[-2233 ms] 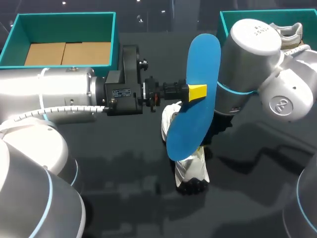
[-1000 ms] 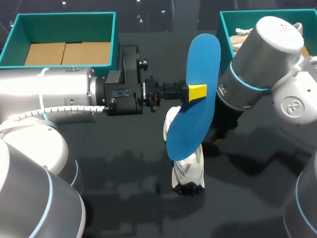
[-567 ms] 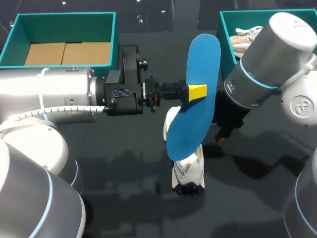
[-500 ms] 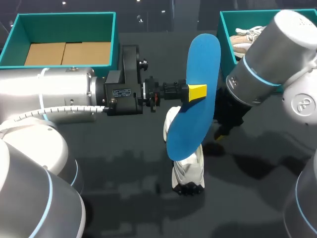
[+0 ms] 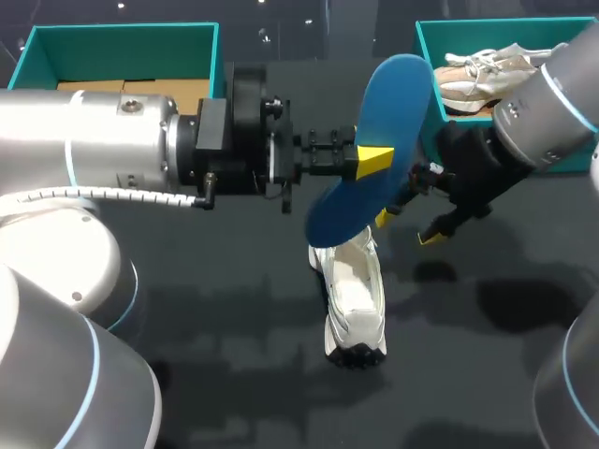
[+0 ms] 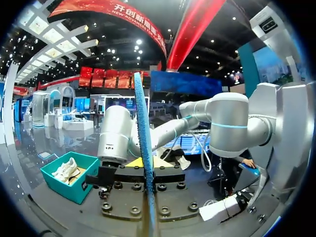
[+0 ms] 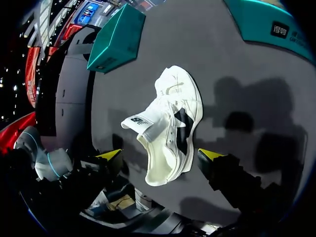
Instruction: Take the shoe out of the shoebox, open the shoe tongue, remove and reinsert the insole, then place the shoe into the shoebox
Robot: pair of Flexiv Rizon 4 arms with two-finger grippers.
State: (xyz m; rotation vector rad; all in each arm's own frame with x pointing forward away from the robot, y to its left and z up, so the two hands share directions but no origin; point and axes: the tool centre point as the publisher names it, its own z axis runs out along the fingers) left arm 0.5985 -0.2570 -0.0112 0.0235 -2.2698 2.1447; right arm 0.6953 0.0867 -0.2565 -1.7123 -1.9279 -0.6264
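A blue insole [image 5: 372, 131] hangs tilted above the table, and my left gripper [image 5: 372, 161] is shut on its middle. In the left wrist view the insole [image 6: 143, 128] shows edge-on between the fingers of that gripper [image 6: 146, 163]. Below it a white shoe [image 5: 354, 297] lies on the dark table with its tongue pulled open. My right gripper [image 5: 407, 227] hovers open just right of the insole, higher than the shoe. From the right wrist view the shoe [image 7: 170, 123] lies under the wide-open gripper [image 7: 162, 155], apart from both fingers.
A teal shoebox [image 5: 496, 22] at the back right holds a second, beige shoe [image 5: 487, 67]. Another teal shoebox [image 5: 122, 28] with a cardboard floor stands at the back left, partly behind my left arm. Both boxes [image 7: 116, 44] [image 7: 266, 24] show beyond the shoe.
My left arm has lifted and tilted the insole toward the back right. My right arm has drawn back to the right, away from the shoe, with its fingers wide open.
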